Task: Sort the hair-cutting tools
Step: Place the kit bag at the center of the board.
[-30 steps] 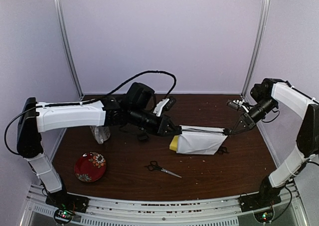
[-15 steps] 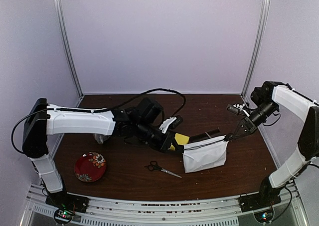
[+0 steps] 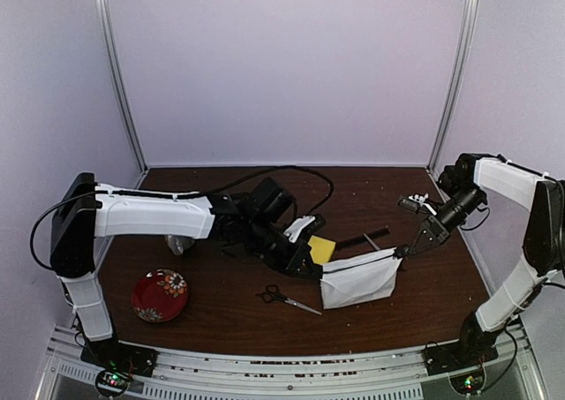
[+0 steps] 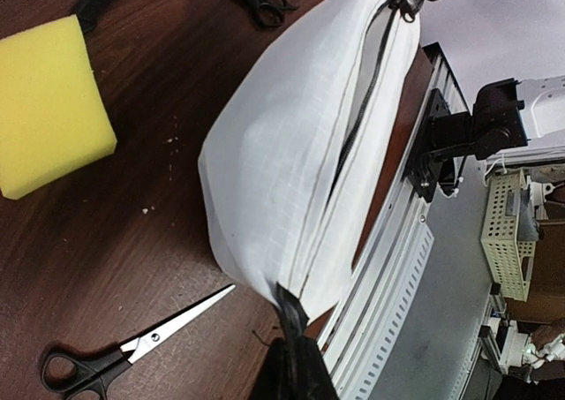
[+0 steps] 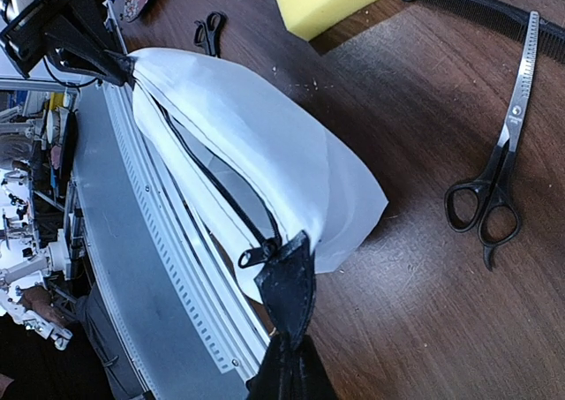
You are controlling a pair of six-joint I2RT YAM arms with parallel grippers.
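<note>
Two scissors on table (image 3: 424,303): front scissors (image 3: 289,299) before one white pouch (image 3: 357,278), rear scissors (image 5: 494,188) behind it beside one comb (image 5: 481,7). Pouch ends clamped by left pincer (image 3: 318,273) and right pincer (image 3: 402,252).

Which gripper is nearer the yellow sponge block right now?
Left. The left gripper, pinching one end of the white pouch, sits right beside the yellow sponge block; the right gripper holds the opposite end, farther off.
</note>
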